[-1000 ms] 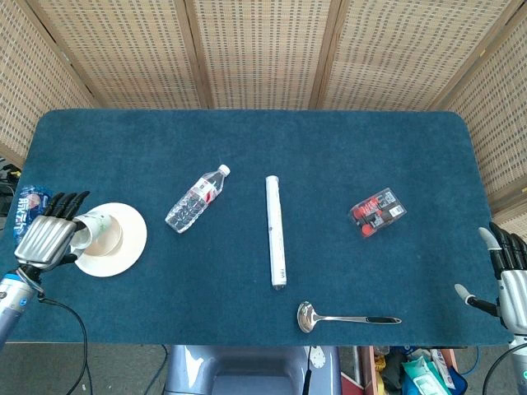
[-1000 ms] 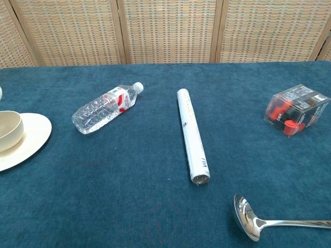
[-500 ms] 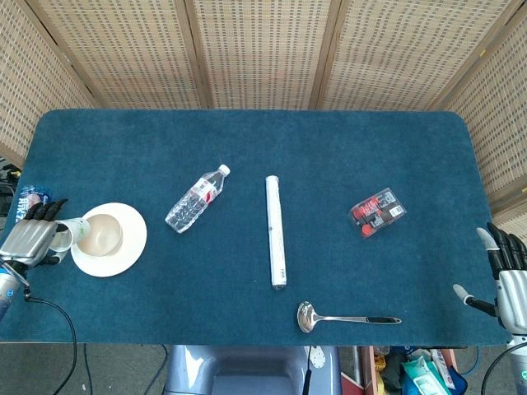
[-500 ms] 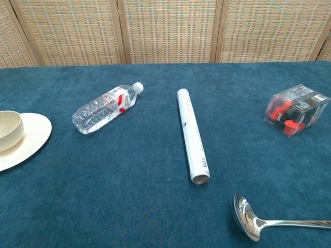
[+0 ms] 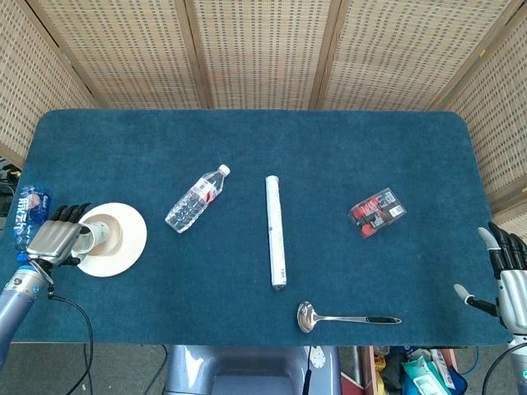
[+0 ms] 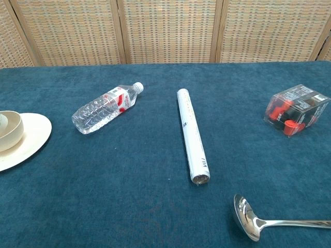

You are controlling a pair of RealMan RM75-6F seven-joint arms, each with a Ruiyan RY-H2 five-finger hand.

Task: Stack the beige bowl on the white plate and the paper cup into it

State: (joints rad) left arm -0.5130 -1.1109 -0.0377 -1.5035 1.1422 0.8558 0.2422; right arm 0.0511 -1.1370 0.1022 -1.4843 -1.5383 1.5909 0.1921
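Nearest you, at the front edge of the desk (image 5: 329, 148), your right hand (image 5: 504, 276) sits at the right corner with its fingers spread apart and nothing in them. Just left of it, a metal ladle (image 5: 346, 318) lies flat on the blue cloth, its bowl pointing left and its dark handle pointing right.

At the left edge, your left hand (image 5: 54, 243) has its fingers wrapped around the paper cup (image 5: 92, 234). The cup is tilted on its side, mouth toward the right, and it sits over the beige bowl (image 5: 109, 234); you cannot tell from either view whether it rests inside the bowl. The bowl stands on the white plate (image 5: 130, 247), which lies near the left edge of the desk. In the chest view only the bowl, the plate and a sliver of the cup show at the left border; the left hand is out of frame there.

Further in, a white rolled tube (image 5: 276, 230) lies lengthwise down the middle of the desk. Left of it a clear water bottle (image 5: 196, 198) lies on its side, cap toward the far right. To the right, well apart, sits a clear packet with red and black contents (image 5: 377, 211).

On the desk, at its left edge, beside your left hand, a blue-labelled bottle (image 5: 27, 208) shows. Woven screens (image 5: 263, 49) stand behind.
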